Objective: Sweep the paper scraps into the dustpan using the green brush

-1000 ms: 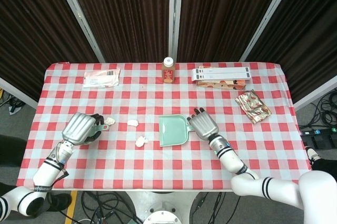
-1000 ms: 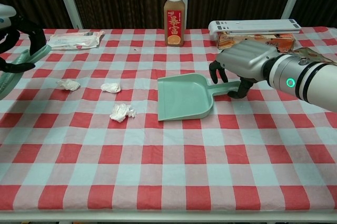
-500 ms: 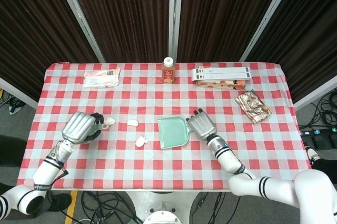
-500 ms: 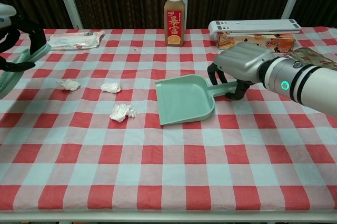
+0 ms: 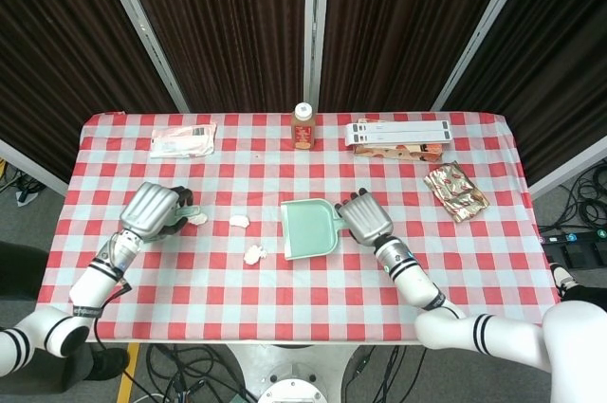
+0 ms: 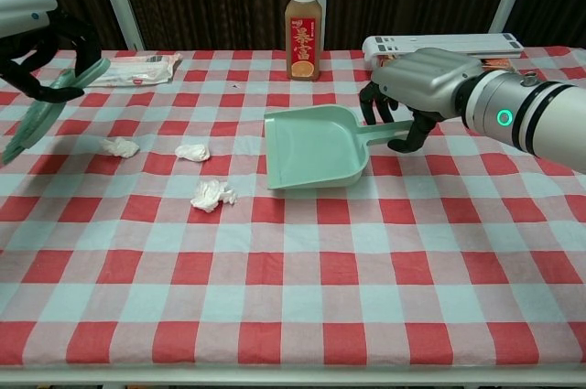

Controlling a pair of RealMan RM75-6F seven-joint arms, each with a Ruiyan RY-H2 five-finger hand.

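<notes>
My left hand (image 5: 154, 209) (image 6: 41, 41) grips the green brush (image 6: 50, 101) at the table's left, its bristle end slanting down towards the left. Just right of that hand lies one paper scrap (image 5: 197, 219) (image 6: 119, 146). A second scrap (image 5: 239, 222) (image 6: 192, 152) and a third (image 5: 254, 254) (image 6: 212, 195) lie between the brush and the dustpan. My right hand (image 5: 365, 218) (image 6: 421, 87) holds the pale green dustpan (image 5: 308, 229) (image 6: 311, 146) by its handle, with the pan's mouth facing the scraps.
An orange drink bottle (image 5: 303, 126) (image 6: 303, 32) stands at the back centre. A white packet (image 5: 182, 140) (image 6: 133, 69) lies back left, and a long box (image 5: 396, 135) (image 6: 439, 46) back right. A shiny snack bag (image 5: 455, 192) rests near the right edge.
My right hand has carried the dustpan a little left and farther from me. My left hand with the brush has shifted farther from me, closer to the nearest scrap. The scraps have not moved.
</notes>
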